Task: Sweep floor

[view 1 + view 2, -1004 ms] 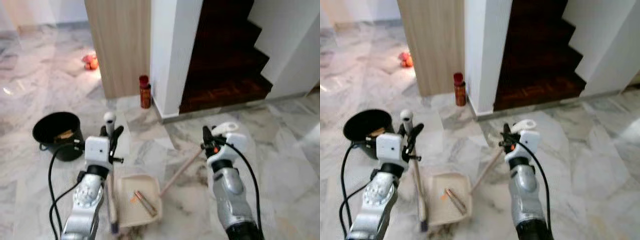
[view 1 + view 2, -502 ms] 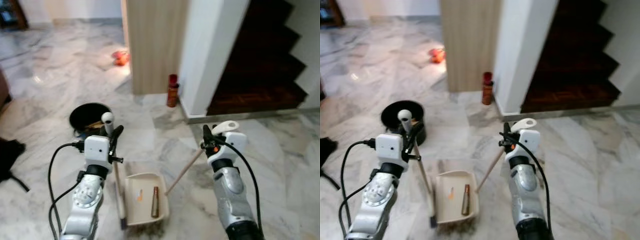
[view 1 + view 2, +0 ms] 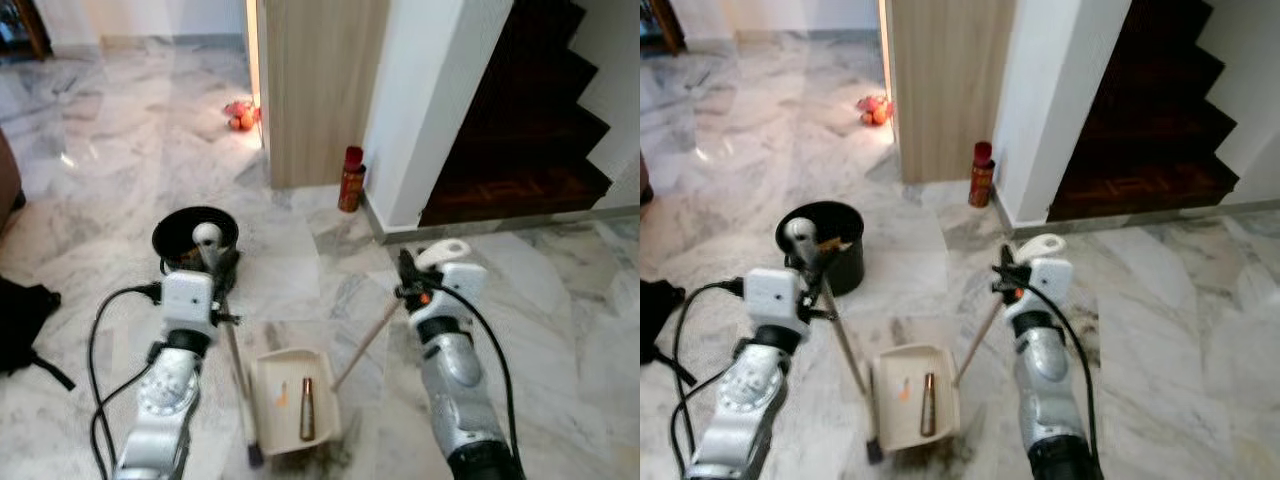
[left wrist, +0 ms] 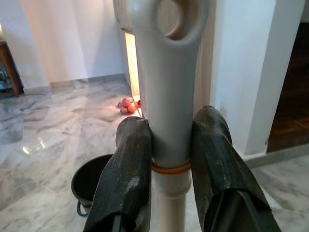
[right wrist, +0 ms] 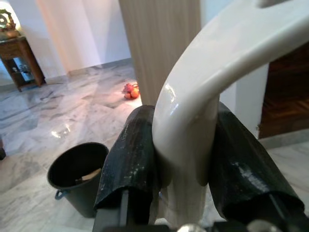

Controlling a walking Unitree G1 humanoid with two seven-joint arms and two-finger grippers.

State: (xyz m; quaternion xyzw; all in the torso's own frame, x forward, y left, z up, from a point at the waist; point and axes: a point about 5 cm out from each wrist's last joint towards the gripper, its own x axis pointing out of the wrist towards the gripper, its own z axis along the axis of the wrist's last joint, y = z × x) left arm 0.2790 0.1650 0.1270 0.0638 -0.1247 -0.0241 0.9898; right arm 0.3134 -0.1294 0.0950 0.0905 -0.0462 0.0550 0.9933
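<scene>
Dustpan (image 3: 292, 402) sits on the marble floor (image 3: 100, 150) closest to the robot, between its two arms, cream-coloured, with a small brown cylinder (image 3: 306, 408) and an orange scrap (image 3: 281, 396) lying in it. A dark patch of marble veining shows on the floor at its near edge. The left gripper (image 4: 169, 159) is clamped on the pale broom handle (image 4: 166, 96) just under its looped top end; the broom's shaft slants down to the floor just left of the dustpan. The right gripper (image 5: 181, 159) is closed around the curved white grip of the dustpan handle (image 3: 365, 343), whose long wooden stick runs down to the pan's right side. Beyond the left gripper stands a black bucket (image 3: 190, 235) with some debris inside. Farther off, a red and brown spray can (image 3: 350, 180) stands at the foot of a wooden panel, beside a white wall and dark stairs (image 3: 520, 150). Some orange-red objects (image 3: 239, 116) lie on the floor farthest away.
</scene>
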